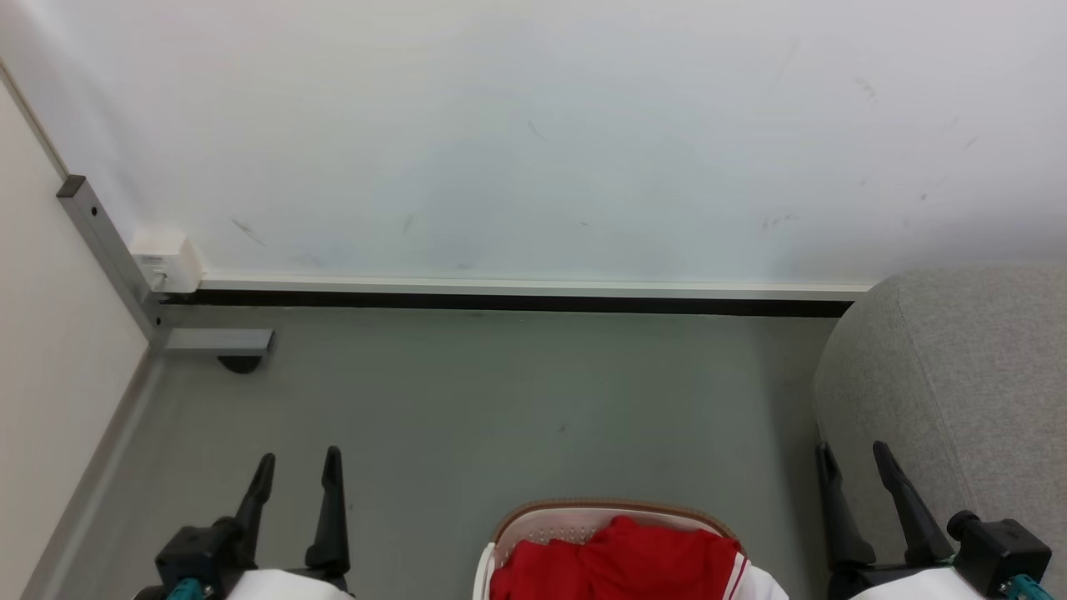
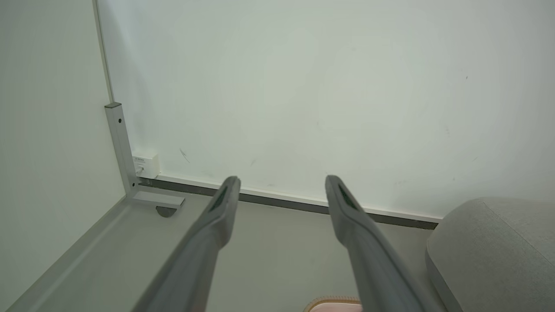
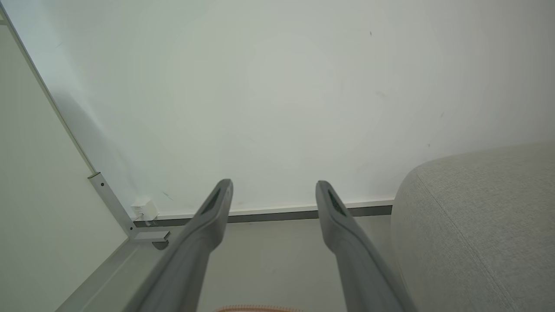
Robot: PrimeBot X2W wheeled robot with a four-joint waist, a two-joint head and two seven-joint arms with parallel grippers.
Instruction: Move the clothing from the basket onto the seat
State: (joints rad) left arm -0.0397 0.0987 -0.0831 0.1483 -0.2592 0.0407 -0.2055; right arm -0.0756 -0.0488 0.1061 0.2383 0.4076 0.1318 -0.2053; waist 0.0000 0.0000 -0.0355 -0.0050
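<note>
A pale, scuffed wall (image 1: 533, 125) and a grey floor (image 1: 467, 400) take up most of the head view. The basket (image 1: 613, 507) stands on the floor at the bottom edge, cut off by the frame, with the red clothing (image 1: 625, 558) heaped inside it. The grey seat (image 1: 959, 375) rises just to the right of the basket. The left end effector (image 1: 300, 454) hangs left of the basket and the right end effector (image 1: 852, 446) right of it, in front of the seat's edge. Both have their fingers apart and hold nothing.

In the left wrist view, the spread fingers point at the wall, with the basket's rim (image 2: 331, 299) below them.

In the right wrist view, the fingers again stand apart, with the seat (image 3: 477, 225) close beside them.

No garment has been lifted yet. The heap is soft and tangled, so a pinch may catch one fold and slip, or drag several pieces and tip the light basket. The right arm, being near the seat, could snag its padding.
</note>
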